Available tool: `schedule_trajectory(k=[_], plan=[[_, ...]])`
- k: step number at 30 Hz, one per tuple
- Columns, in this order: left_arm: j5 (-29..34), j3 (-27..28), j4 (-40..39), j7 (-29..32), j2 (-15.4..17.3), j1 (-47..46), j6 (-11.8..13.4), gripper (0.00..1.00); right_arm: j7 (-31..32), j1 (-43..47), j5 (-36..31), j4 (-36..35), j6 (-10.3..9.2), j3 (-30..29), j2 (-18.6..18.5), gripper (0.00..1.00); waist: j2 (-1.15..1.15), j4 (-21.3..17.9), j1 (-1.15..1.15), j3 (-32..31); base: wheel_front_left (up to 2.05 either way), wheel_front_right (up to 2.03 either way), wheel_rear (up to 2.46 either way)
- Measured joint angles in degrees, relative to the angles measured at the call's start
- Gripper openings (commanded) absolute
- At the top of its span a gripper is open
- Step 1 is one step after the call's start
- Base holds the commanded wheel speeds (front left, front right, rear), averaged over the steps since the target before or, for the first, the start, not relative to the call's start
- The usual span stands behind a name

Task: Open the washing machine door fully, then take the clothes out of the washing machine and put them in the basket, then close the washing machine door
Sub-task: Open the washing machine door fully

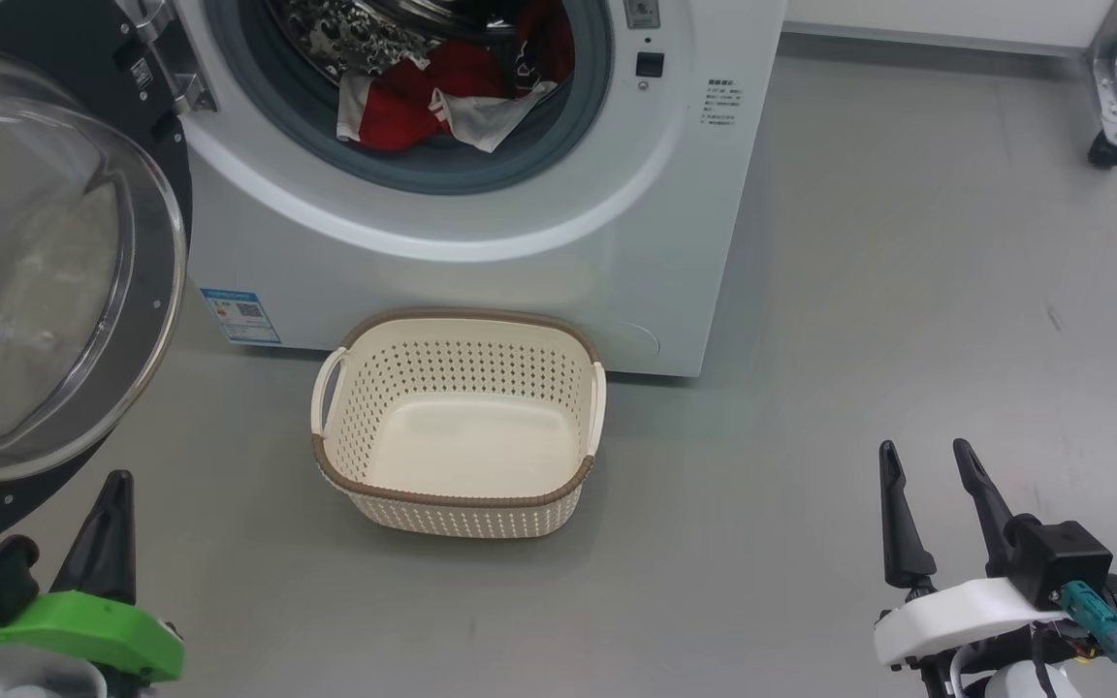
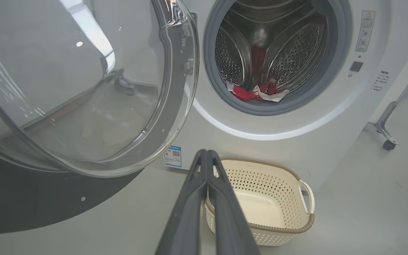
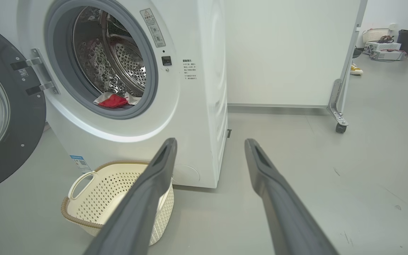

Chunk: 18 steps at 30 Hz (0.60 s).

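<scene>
- clothes (image 1: 442,102): red-and-white heap in washing machine (image 1: 520,242) drum mouth, above basket (image 1: 462,427).
- left gripper (image 1: 117,485): fingers pressed together, empty, beside open washing machine door (image 1: 54,271).
- right gripper (image 1: 926,451): fingers spread, empty; clothes lie ahead-left.

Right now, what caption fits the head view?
Washing machine door open, red clothes inside, empty basket waiting in front.

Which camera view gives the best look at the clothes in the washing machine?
The head view: the clothes appear large and near, red with white trim, at the mouth of the washing machine. Both wrist views show them as a small red and white heap.
</scene>
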Motion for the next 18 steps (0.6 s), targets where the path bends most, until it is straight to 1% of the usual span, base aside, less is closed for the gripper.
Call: schedule_trajectory(k=[3,9,15,16,17,18], plan=[[0.4,0.6,-1.2,0.0,-0.6,1.8,0.0,0.0,0.0,0.9,0.0,-0.5,0.44,-0.1,0.0,1.0,0.0,-1.5,0.0,-1.0,0.0,0.0,0.0],[1.3,1.0,-4.6,0.0,-2.0,3.8,0.0,0.0,0.0,2.5,0.0,-1.7,0.46,-0.9,0.1,1.0,0.0,-3.9,0.0,-2.2,0.0,0.0,0.0],[3.4,0.4,-7.0,0.0,-2.9,5.6,0.0,0.0,0.0,3.4,0.0,-3.0,0.44,-1.6,0.2,1.0,0.0,-4.8,0.0,-2.7,0.0,0.0,0.0],[3.4,0.6,-7.4,0.0,-3.1,5.9,0.0,0.03,0.0,3.4,0.0,-3.1,0.45,-1.6,0.2,1.0,0.0,-4.9,0.0,-2.7,0.0,0.0,0.0],[3.3,0.6,-7.8,0.0,-3.3,6.1,0.0,0.4,0.0,3.4,0.0,-3.4,0.47,-1.7,0.2,1.0,0.0,-5.0,0.0,-2.7,0.0,0.0,0.0],[3.2,0.7,-8.2,0.0,-3.5,6.3,0.0,0.91,0.0,3.5,0.0,-3.8,0.51,-1.7,0.2,1.0,0.0,-5.0,0.0,-2.7,0.0,0.0,0.0]])
